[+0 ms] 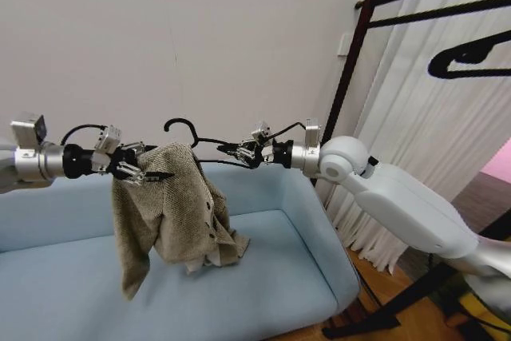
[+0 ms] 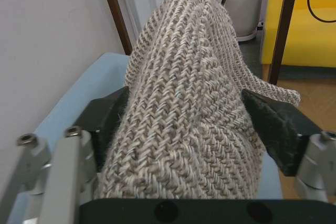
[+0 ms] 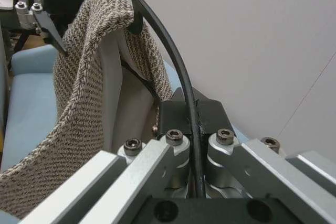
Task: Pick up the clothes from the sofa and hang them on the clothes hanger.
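Cardigan (image 1: 169,215) partly hides hanger (image 1: 209,142) near left claw (image 1: 156,173).

The left arm (image 1: 48,161) reaches in level from the robot's left, wrist straight; the left gripper (image 1: 145,170) points toward the other gripper, its black pads (image 2: 107,116) open on either side of the knit cardigan (image 1: 172,213) shoulder lying between them. The right arm (image 1: 407,209) rises from low on the robot's right, white forearm sloping up to a level wrist; the right gripper (image 1: 239,152) faces the left one at about the same height, near it but apart, fingers (image 3: 181,114) clamped on the black hanger (image 3: 164,40) wire running straight out ahead of them.
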